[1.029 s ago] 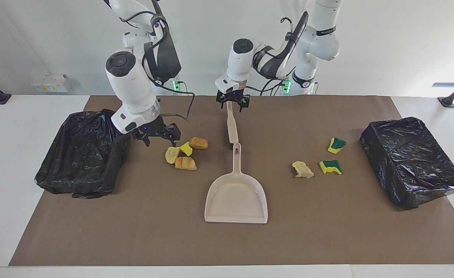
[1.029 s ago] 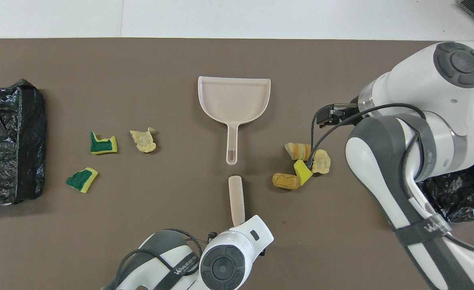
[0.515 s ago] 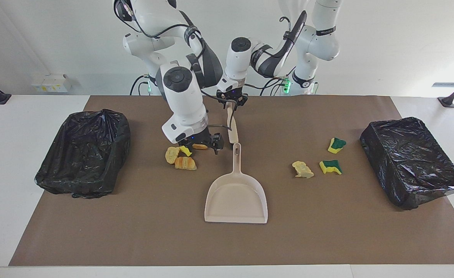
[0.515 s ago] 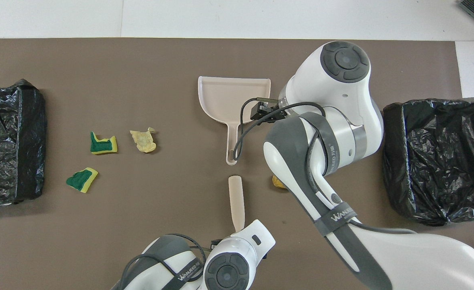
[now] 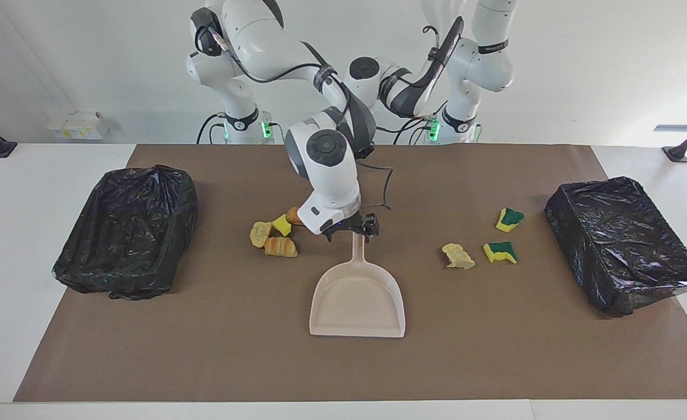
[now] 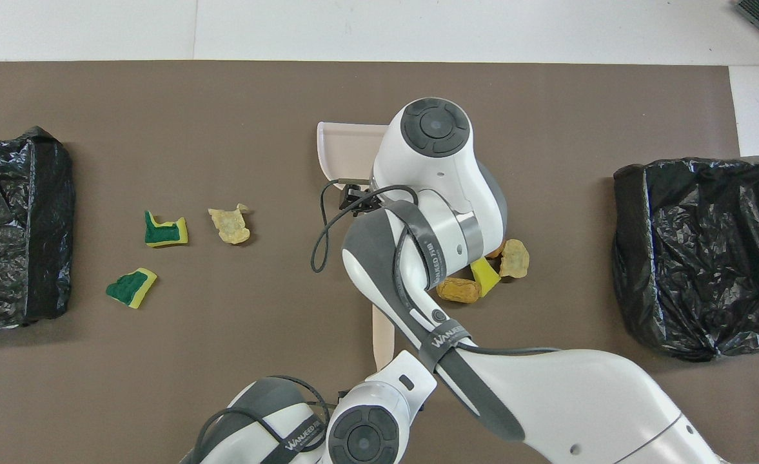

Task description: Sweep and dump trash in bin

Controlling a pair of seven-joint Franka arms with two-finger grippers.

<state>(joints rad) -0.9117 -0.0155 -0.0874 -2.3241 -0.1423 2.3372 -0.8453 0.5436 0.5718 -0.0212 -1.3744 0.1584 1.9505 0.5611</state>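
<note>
Trash: four scraps clustered beside the dustpan handle toward the right arm's end, three toward the left arm's end near a black-bagged bin. Right gripper, fingers apart, over the handle top. Left gripper, mostly hidden, probably clamped on brush handle.

Trash lies in two loose clusters on the brown mat, both nearer the robots' edge than the opposite one. Toward the right arm's end: a tan bread lump, a yellow wedge, a pale yellow scrap and a brown-striped lump, touching. Toward the left arm's end: two green-and-yellow sponge pieces and a pale yellow scrap, slightly apart.
</note>
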